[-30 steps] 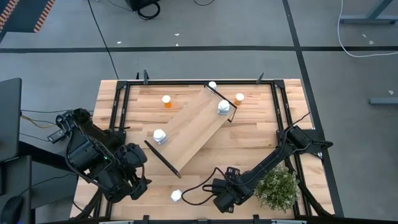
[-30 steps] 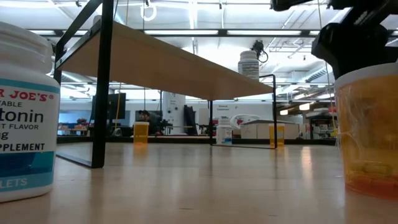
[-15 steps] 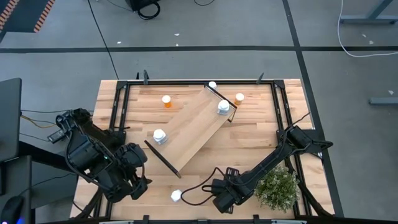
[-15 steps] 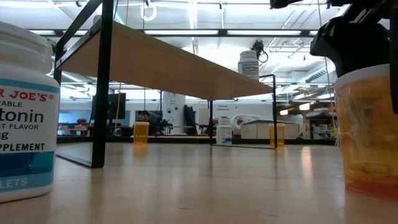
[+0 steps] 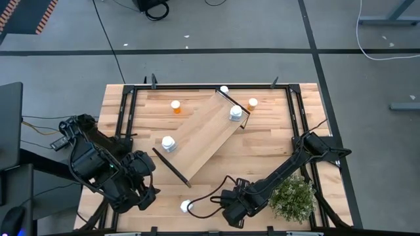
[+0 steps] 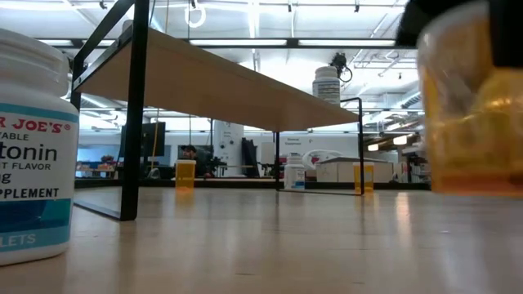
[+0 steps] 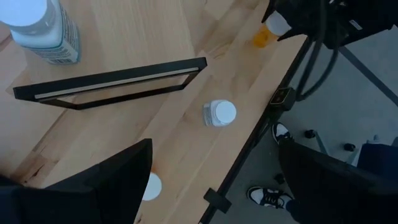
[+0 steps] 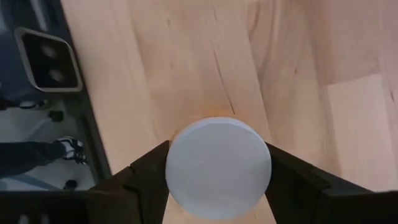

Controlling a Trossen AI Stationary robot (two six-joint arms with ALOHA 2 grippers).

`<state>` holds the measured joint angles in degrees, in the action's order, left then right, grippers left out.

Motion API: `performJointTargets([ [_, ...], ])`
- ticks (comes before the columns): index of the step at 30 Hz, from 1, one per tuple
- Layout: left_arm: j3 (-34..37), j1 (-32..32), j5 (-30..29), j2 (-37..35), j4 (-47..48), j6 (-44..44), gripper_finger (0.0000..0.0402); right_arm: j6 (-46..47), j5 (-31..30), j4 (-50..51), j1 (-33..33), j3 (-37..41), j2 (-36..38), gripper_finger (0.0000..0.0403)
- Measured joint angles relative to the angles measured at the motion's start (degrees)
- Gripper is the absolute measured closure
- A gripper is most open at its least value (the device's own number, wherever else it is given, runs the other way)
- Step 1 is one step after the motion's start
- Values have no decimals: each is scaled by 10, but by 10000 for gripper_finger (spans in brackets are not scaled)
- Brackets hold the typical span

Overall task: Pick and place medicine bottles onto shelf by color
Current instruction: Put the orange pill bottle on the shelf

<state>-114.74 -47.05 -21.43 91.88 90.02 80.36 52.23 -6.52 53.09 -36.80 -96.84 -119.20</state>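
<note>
Your right gripper [image 8: 217,171] has just clamped an orange bottle [image 6: 470,98] and lifted it off the table, apparently; the shelf [image 5: 205,134] lies well ahead. Your left gripper [image 7: 211,186] waits wide open.

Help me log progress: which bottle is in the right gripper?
The orange bottle with a white cap, clamped in the right gripper at the table's near edge and lifted; every other bottle stands free.
</note>
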Motion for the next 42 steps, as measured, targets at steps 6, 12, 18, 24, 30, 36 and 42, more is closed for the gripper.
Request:
performJointTargets([
  [6, 0, 0, 0, 0, 0, 0, 49, -15, 0, 30, 18, -47, 0, 180],
  [12, 0, 0, 0, 0, 0, -7, 49, -52, 10, 75, 61, -132, 0, 178],
  [18, 0, 0, 0, 0, 0, -16, 49, -99, 10, 110, 114, -236, 0, 178],
  [24, 0, 0, 0, -7, 0, -16, 49, -155, 11, 110, 152, -297, 1, 178],
  [30, 0, 20, -8, -31, 0, -23, 49, -184, 11, 112, 182, -300, 1, 178],
  [36, 0, 39, -9, -41, 0, -48, 49, -223, -14, 153, 218, -300, 1, 177],
  [42, 0, 49, -9, -43, 0, -60, 49, -265, -21, 234, 277, -300, 1, 177],
])
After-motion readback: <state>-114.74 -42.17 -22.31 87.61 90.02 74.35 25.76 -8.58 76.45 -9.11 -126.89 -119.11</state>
